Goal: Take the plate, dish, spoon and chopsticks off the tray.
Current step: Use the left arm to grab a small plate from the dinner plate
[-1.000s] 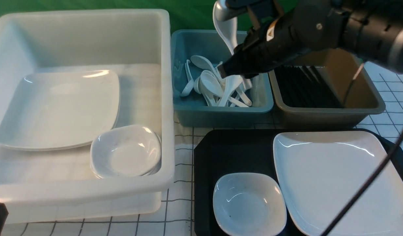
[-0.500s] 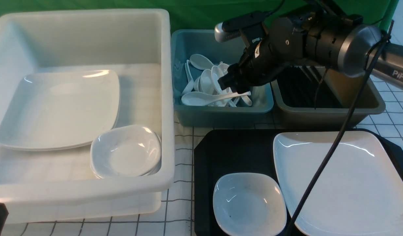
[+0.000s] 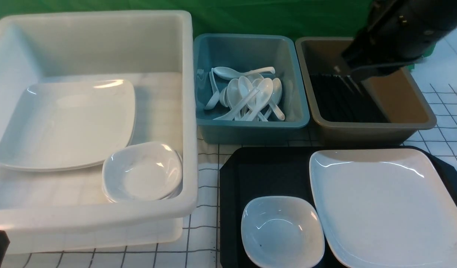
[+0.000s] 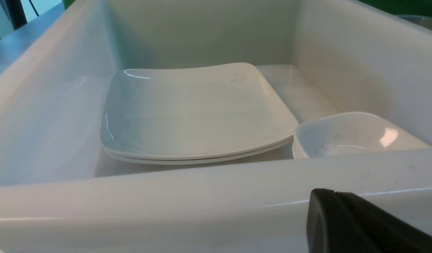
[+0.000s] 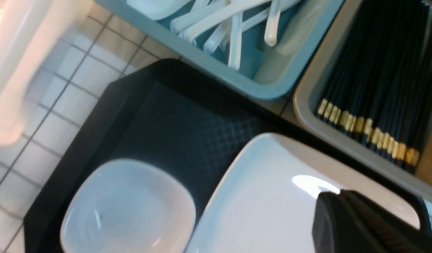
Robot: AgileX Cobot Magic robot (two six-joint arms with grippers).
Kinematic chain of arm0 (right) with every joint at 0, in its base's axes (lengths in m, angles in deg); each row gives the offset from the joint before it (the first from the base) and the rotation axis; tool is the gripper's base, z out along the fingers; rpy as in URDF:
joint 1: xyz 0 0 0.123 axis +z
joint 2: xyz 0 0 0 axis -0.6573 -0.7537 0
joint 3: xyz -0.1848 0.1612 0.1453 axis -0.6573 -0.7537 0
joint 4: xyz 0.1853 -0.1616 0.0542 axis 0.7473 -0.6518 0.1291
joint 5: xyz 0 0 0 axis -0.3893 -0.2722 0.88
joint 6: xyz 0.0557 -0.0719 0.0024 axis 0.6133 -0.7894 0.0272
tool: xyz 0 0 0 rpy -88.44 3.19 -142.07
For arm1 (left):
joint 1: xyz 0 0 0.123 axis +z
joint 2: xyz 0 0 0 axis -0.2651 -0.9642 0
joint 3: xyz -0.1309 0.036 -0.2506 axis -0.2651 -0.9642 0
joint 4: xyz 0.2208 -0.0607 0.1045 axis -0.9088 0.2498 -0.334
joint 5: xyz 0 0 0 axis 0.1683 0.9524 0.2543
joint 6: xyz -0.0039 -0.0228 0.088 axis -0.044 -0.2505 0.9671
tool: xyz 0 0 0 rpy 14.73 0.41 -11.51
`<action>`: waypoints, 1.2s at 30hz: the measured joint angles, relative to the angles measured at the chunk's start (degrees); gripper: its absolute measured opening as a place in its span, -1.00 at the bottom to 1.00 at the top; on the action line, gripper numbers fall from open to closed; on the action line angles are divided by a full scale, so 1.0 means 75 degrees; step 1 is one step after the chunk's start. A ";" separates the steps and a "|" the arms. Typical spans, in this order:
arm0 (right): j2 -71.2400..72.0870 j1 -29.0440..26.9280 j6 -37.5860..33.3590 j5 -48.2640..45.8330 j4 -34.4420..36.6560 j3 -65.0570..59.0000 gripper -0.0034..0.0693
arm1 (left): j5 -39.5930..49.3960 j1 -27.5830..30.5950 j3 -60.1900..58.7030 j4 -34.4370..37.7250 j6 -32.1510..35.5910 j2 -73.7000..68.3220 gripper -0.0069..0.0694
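While the right pincer [image 5: 356, 225] hangs closed, empty, above the brown bin [image 3: 373, 128], plate [image 3: 380, 204] and dish [image 3: 282, 230] sit side by side on the tray [image 3: 265, 175] below. Spoons [image 3: 247, 93] fill the teal bin [image 3: 250, 132], chopsticks [image 3: 340, 100] the brown.

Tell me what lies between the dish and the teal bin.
Only bare tray, then a strip of checked cloth, between dish and teal bin; front view shows it.

Black rectangular plastic tray [image 3: 265, 171], cut corners, diamond-textured surface: lies flat. Large glossy white rounded-square plate [image 3: 384, 204]: flat on the tray, covering its 3 o'clock side. Small glossy white rounded-square dish [image 3: 282, 232]: upright at the tray's 7 o'clock, just beside the plate, with a tiny dark speck inside.
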 joint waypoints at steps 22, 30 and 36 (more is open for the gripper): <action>0.7691 0.0000 0.1216 0.2142 0.0029 -0.6654 -0.82 | -0.0438 0.0000 0.0000 0.0132 -0.0152 0.0000 -0.77; 0.8803 0.0000 0.1579 0.2915 0.0029 -0.7563 -0.78 | -0.0889 0.0000 0.0000 0.4665 -0.2055 0.0000 -0.77; 0.8803 0.0000 0.1723 0.2929 0.0029 -0.7565 -0.75 | -0.0928 0.0000 0.0000 0.5581 -0.2853 0.0000 -0.77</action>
